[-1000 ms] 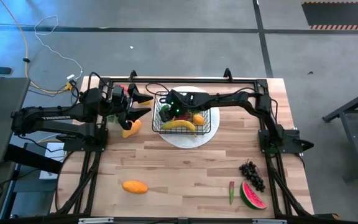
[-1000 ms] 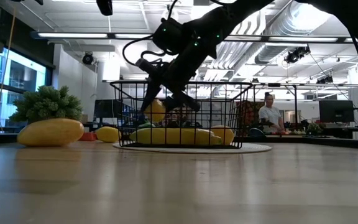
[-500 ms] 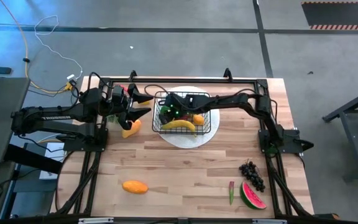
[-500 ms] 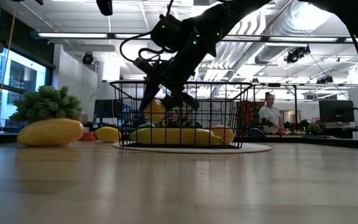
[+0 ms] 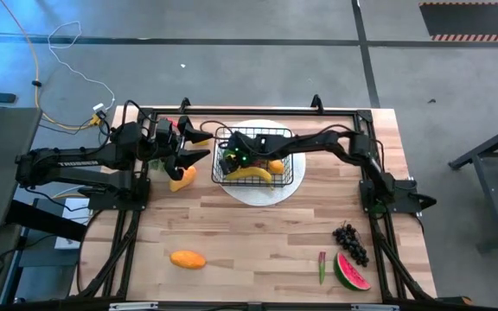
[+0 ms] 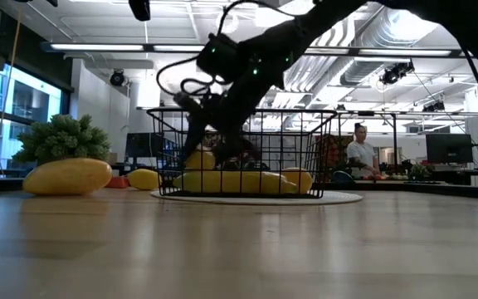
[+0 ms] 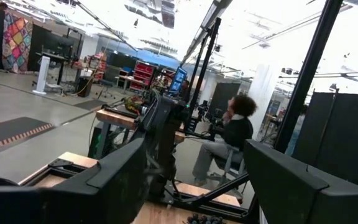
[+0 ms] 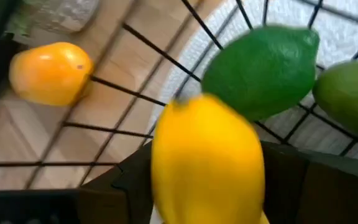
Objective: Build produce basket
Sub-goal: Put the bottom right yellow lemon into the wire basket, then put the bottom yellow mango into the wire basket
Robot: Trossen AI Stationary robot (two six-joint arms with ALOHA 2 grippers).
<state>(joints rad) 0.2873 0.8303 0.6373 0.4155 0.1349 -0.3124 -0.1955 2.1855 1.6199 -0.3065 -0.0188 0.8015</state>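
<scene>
1. High view, front edge of the surface [image 5: 258, 233]: a watermelon slice [image 5: 353, 272], a small green and red piece [image 5: 322, 266] and dark grapes [image 5: 349, 242] lie close together at the right. A mango [image 5: 187, 259] lies alone at the left.
2. Further back, in the middle, the basket [image 5: 232, 130] stands on a white plate [image 5: 288, 186]. A banana [image 5: 249, 174] lies inside it.
3. The right tool [image 5: 229, 158] reaches down into the left part of the basket. In the right wrist view a lemon [image 8: 207, 162] is just in front of this tool, and a lime [image 8: 261, 71] lies behind the lemon, inside the mesh. Whether the tool is pinching the lemon or spread, I cannot tell.
4. The left tool [image 5: 204, 144] is held high above the surface, to the left of the basket, with its fingers spread and nothing between them. A yellow fruit [image 5: 182, 178] lies on the surface under it.
5. Far behind the surface, a person [image 6: 359, 152] is seen in the room.
</scene>
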